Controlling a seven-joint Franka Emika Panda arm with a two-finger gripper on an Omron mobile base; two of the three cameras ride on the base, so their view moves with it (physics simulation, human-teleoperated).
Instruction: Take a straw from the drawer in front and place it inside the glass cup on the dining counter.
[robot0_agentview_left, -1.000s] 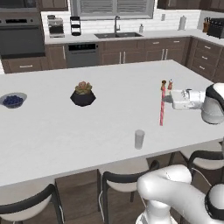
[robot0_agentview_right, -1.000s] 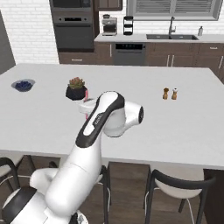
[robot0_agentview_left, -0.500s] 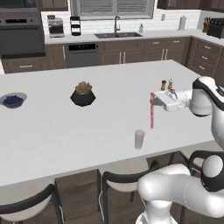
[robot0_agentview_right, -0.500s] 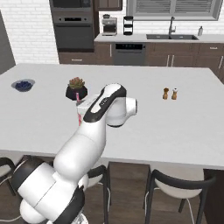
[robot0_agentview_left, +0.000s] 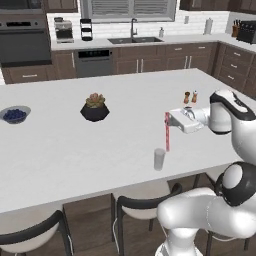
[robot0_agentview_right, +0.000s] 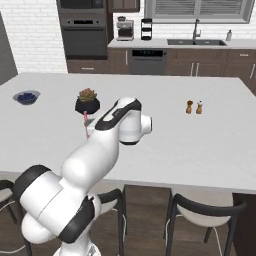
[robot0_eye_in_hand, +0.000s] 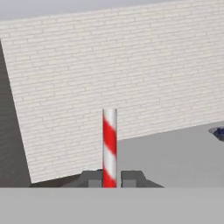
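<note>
Upright, straw (robot0_agentview_left: 167, 132) pinched in pincer (robot0_agentview_left: 169, 119), just above glass cup (robot0_agentview_left: 159, 159)

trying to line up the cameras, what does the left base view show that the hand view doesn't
Left base view alone: the glass cup on the dining counter, just below and left of the hanging straw's lower end, plus a potted succulent, salt and pepper shakers and the sink wall behind.

Hand view alone: a white brick wall and the straw's red and white stripes seen close, clamped between the dark fingertips.

Both: the straw shut in the gripper, the counter top, and the blueberry bowl.
</note>
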